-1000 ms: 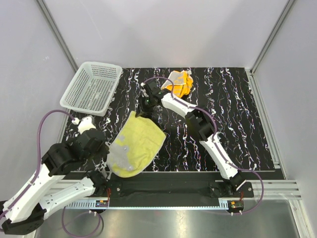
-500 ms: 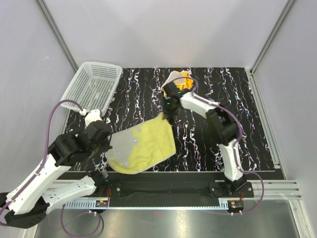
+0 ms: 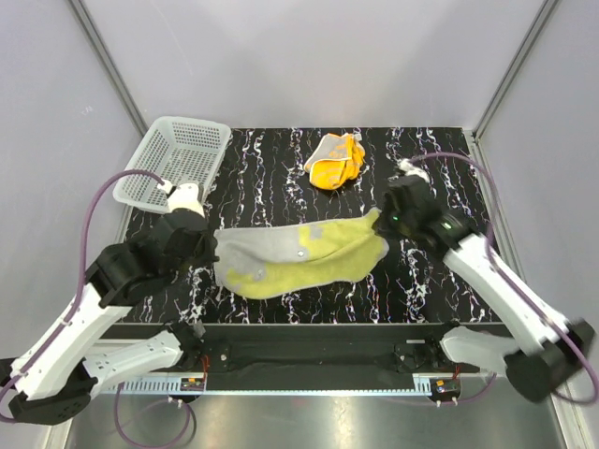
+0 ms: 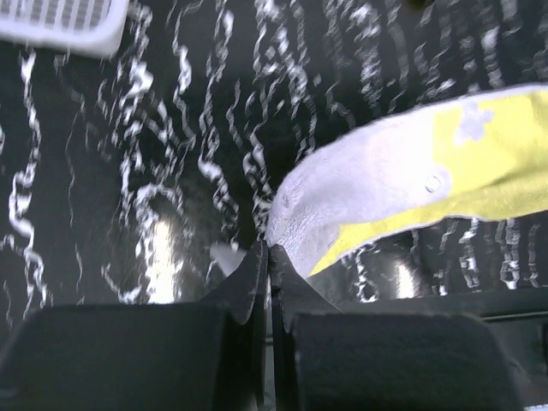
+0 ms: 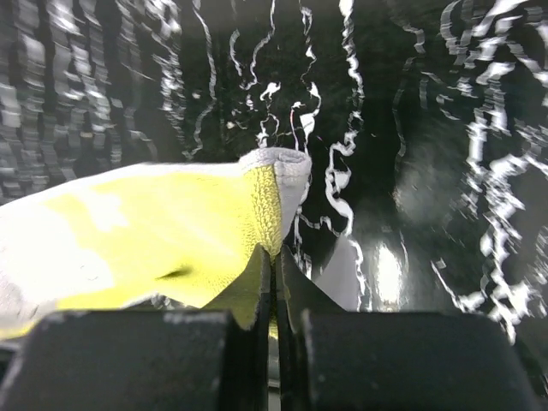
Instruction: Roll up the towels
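A robotics lab test cell: plain white panels (image 3: 309, 56) and aluminium posts (image 3: 103, 56) enclosed the black marbled table (image 3: 262, 168), robot arms (image 3: 75, 327) bolted along its near edge.

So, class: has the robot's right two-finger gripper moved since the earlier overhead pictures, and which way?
Yes. The right gripper, shut on the pale yellow cloth towel, has swung rightward, away from the white plastic mesh basket, passing the crumpled orange towel.
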Controlling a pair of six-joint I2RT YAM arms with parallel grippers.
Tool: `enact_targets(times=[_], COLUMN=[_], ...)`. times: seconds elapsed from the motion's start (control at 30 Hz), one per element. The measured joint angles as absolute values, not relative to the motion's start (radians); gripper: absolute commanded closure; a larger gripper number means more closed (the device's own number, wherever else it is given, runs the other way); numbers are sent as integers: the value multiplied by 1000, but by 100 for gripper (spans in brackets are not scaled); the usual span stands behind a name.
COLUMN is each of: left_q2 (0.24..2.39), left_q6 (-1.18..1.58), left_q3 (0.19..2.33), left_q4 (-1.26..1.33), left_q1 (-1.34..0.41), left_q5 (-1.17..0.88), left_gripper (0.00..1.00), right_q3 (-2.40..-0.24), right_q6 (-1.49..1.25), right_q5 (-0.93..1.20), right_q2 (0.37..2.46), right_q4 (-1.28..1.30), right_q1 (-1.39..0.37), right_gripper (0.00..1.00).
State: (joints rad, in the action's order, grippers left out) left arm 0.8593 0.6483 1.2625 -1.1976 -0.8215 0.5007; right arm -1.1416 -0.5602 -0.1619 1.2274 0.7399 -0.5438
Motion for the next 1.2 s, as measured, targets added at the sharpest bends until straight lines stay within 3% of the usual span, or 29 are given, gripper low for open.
enact_targets(times=[0.13, 0.27, 0.37, 0.53, 0.63, 0.67, 0.7, 0.73, 0.8, 0.87, 1.0, 1.2], left_q2=[819, 805, 846, 1032, 1162, 1210, 1248, 1298, 1398, 1497, 1587, 1452], left_q6=[577, 536, 502, 452, 435, 432, 422, 413, 406, 407, 419, 439], left_q3=[1281, 1280, 1265, 1238, 1197, 1184, 1179, 1174, 1171, 1169, 1162, 1108], left_q4=[-1131, -1086, -1021, -877, -791, -772, -760, -737, -697, -653, -625, -624], left_q1=[-821, -819, -799, -609, -497, -466, -439, -415, -371, -335, -299, -297], left_q5=[471, 460, 453, 335, 263, 243, 228, 209, 183, 154, 130, 126], left_gripper=[100, 100, 100, 100, 100, 84, 68, 61, 26, 3, 1, 1], right_q3=[-1099, -1095, -1094, -1140, -1181, -1191, -1198, -1207, -1222, -1243, -1270, -1231], right_q6=[-593, -627, -650, -660, -659, -656, -656, -655, -639, -632, -625, -614], right_q5=[-187, -244, -300, -362, -375, -377, -376, -374, -373, -372, -380, -383], right_q2=[961, 866, 967, 1293, 1482, 1533, 1572, 1614, 1687, 1741, 1769, 1620], right_q4=[806, 873, 906, 912, 884, 873, 864, 849, 826, 812, 799, 777], right_q1=[-543, -543, -543, -500, -433, -412, -398, -382, -364, -361, -361, -358], right_gripper=[100, 100, 100, 99, 69, 54, 23, 14, 1, 0, 0, 0])
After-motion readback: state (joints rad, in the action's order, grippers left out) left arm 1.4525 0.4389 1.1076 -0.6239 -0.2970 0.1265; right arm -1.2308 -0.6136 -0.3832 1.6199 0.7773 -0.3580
